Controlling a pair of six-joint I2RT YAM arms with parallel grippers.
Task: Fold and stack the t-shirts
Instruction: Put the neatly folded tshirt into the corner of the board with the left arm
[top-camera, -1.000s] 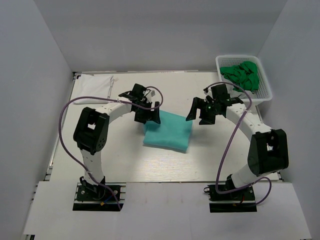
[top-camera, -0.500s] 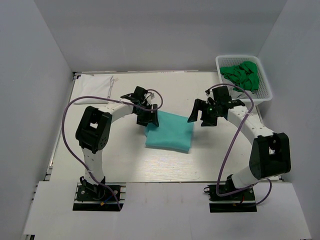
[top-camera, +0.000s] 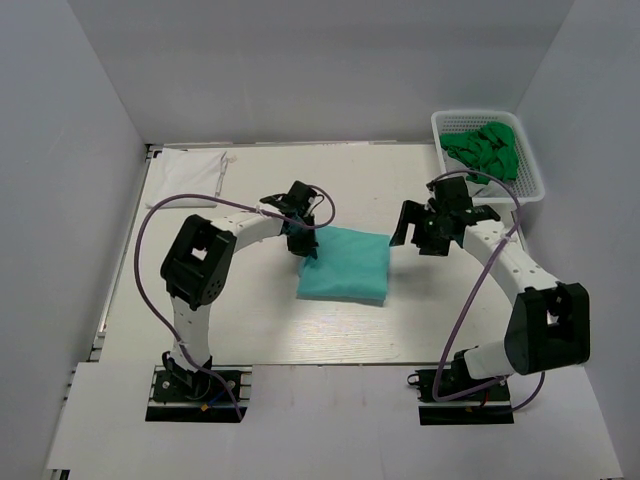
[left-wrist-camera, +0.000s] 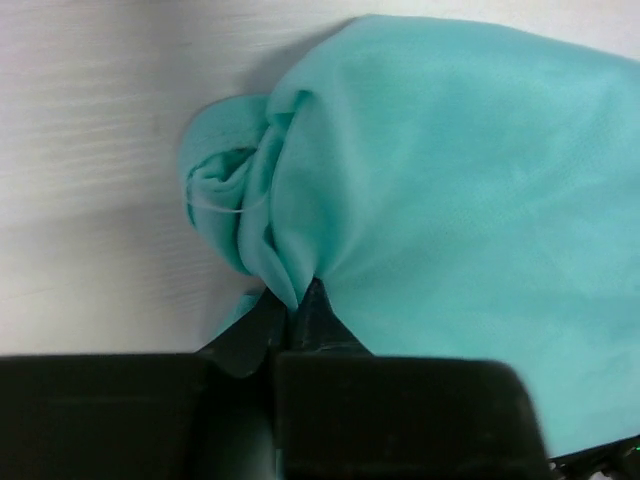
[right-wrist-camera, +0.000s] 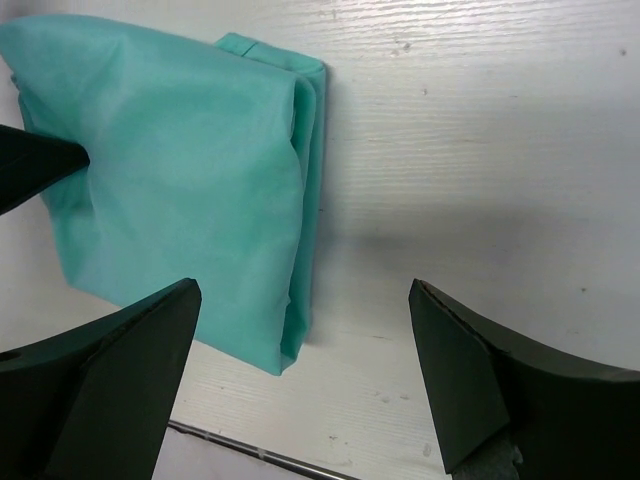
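Note:
A folded teal t-shirt (top-camera: 345, 265) lies flat in the middle of the table. My left gripper (top-camera: 305, 243) is at its back left corner, shut on a pinch of bunched teal cloth (left-wrist-camera: 270, 215) that rises between the black fingertips (left-wrist-camera: 320, 310). My right gripper (top-camera: 418, 236) hovers just past the shirt's right edge, open, with nothing between its fingers (right-wrist-camera: 130, 340). In the right wrist view the shirt's folded edge (right-wrist-camera: 305, 200) shows through the gap. A white t-shirt (top-camera: 185, 162) lies folded at the back left. A green t-shirt (top-camera: 485, 150) is crumpled in the basket.
A white mesh basket (top-camera: 530, 185) stands at the back right corner, close behind the right arm. Grey walls close in the table on three sides. Bare table lies in front of the teal shirt.
My left gripper has shut on the teal shirt's back left corner while moving right. The shirt has slid slightly right. The right gripper has drawn back to the right, still open.

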